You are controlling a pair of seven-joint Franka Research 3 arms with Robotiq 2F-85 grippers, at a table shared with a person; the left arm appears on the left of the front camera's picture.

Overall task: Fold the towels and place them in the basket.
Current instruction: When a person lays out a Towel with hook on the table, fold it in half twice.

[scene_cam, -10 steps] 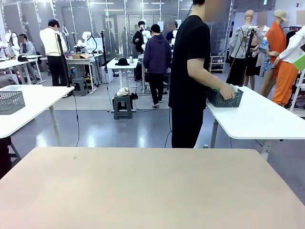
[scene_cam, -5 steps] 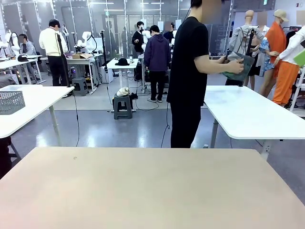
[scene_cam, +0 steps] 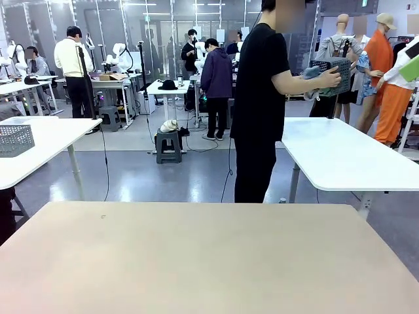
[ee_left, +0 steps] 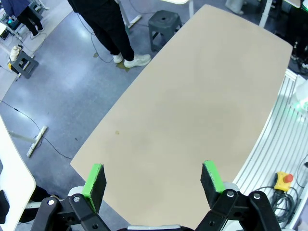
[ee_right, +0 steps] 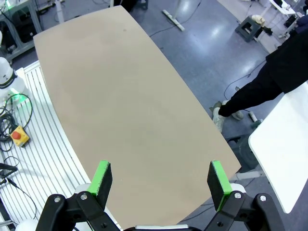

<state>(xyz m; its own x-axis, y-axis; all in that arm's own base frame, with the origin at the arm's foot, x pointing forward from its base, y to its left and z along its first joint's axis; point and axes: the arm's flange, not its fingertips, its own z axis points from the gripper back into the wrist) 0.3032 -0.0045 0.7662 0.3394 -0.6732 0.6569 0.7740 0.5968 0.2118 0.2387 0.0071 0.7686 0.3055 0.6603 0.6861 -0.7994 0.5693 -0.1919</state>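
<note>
Tan bench (scene_cam: 196,261) under both arms. Person (scene_cam: 258,98) beyond far edge, right of middle, holds basket (scene_cam: 334,75) raised at chest height, blue-grey towel (scene_cam: 312,72) bunched against it. Well apart from both grippers; right arm likely nearer. Left gripper (ee_left: 153,180), right gripper (ee_right: 160,178): jaws spread wide, nothing held.

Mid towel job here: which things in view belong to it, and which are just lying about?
Job: basket, held up by the person; blue-grey cloth at its rim, likely a towel; beige table; left gripper and right gripper, both open.
Lying about: grey mesh basket on the left white table; stool; right white table.
</note>
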